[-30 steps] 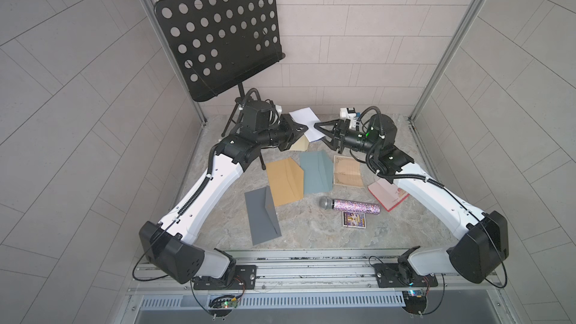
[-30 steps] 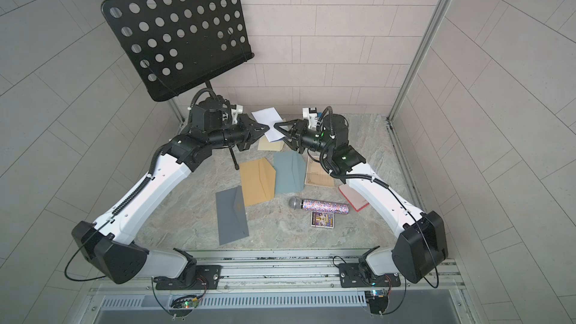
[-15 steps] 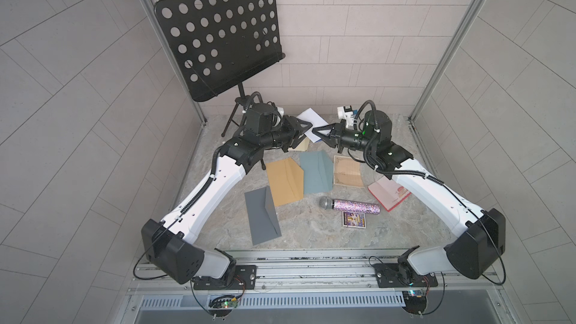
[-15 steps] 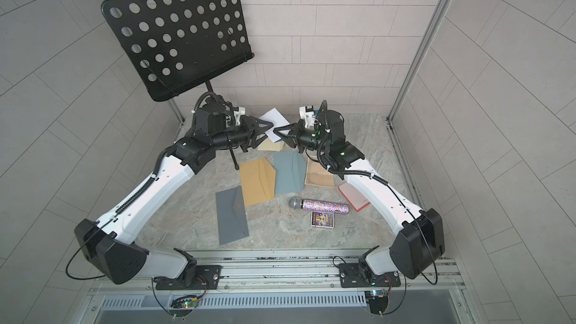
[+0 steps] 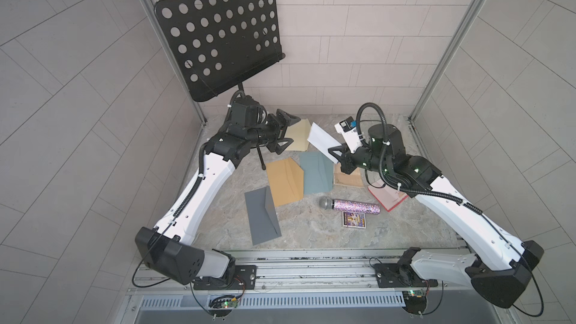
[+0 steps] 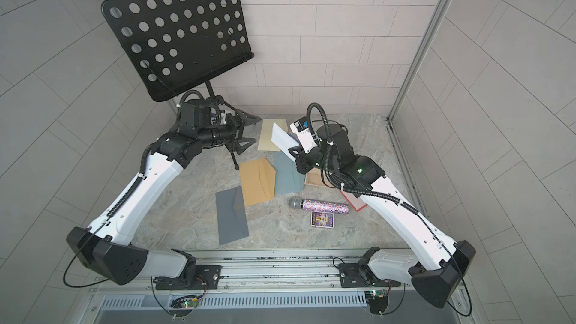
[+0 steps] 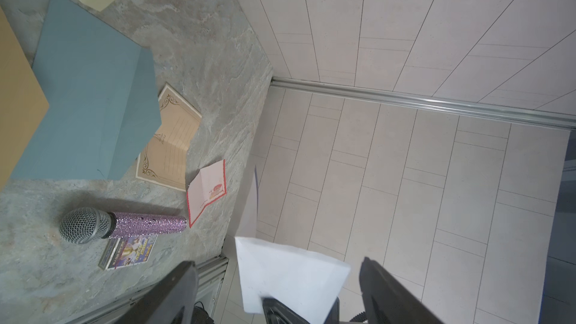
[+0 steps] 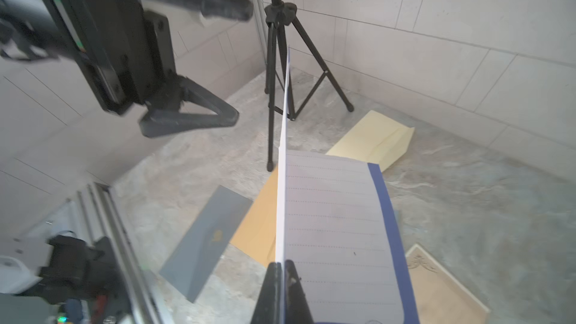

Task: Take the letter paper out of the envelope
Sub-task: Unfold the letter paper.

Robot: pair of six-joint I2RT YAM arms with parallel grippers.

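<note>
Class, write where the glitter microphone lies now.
In a top view the glitter microphone lies flat on the robot's right, just beyond the small picture card, handle toward the red-edged card.

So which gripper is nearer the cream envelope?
Left. The open left gripper hangs close by the cream envelope; the right gripper, shut on the letter paper, is farther off.

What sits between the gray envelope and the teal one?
The tan envelope lies flat on the table between the gray envelope and the teal envelope. This is clear in both top views.
</note>
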